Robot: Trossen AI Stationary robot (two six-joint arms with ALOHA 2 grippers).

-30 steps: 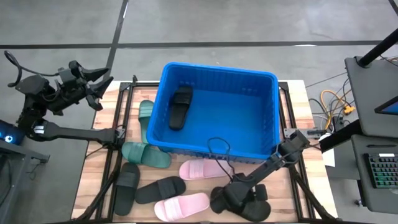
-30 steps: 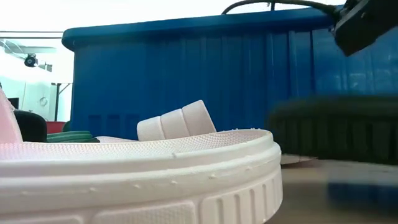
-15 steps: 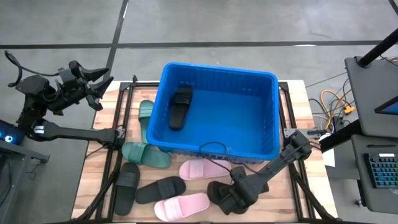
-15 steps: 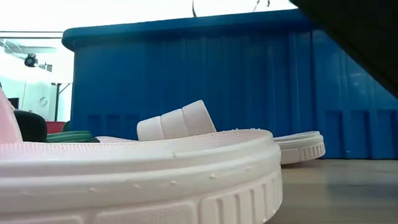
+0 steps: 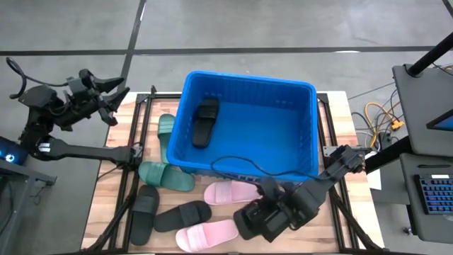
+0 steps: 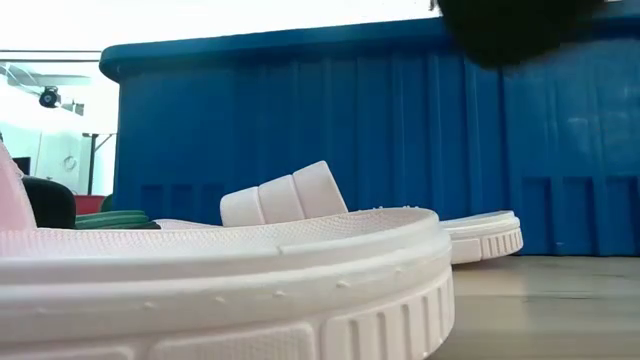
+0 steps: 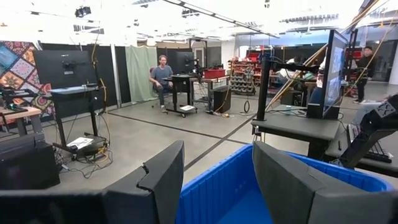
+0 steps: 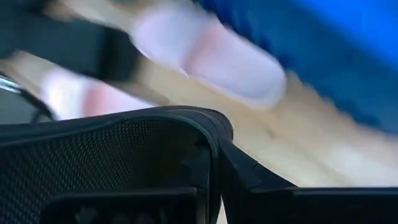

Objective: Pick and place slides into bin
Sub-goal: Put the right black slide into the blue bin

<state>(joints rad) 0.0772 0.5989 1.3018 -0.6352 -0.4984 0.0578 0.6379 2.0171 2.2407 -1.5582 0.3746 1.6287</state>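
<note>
Right tool (image 5: 260,219): clamped on a black slide (image 5: 249,217), lifted near the surface's (image 5: 333,227) near edge, just right of the pink pair.
Left tool (image 5: 113,95): fingers spread, empty, raised off the far left corner.
Bin (image 5: 309,134): bright blue tub with ribbed walls, at the far centre.
Count: one black slide (image 5: 205,122) inside, long axis running near to far; outside, two green, two pink, three black.
Pink slides (image 5: 232,192): long axes left to right, just near the bin.
</note>
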